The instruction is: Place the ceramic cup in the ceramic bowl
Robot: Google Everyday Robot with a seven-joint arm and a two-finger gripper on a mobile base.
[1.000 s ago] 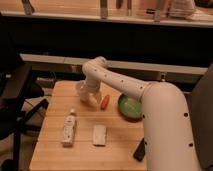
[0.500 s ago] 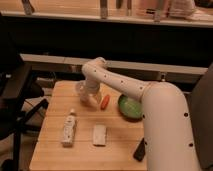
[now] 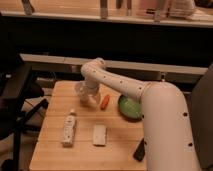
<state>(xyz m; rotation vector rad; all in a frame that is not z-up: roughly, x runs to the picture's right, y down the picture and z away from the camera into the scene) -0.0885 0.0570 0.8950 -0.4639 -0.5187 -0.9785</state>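
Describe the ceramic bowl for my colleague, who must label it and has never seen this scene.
Start at the wooden table and go to its right side, by the robot's white arm. The ceramic bowl lies there, just right of a small orange item; the hand is farther left. It is the only round, green thing among white and orange neighbours.

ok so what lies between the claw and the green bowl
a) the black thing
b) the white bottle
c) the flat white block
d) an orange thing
d: the orange thing lies between the claw, over the back of the table, left of the middle, and the bowl; the bottle is nearer the front.
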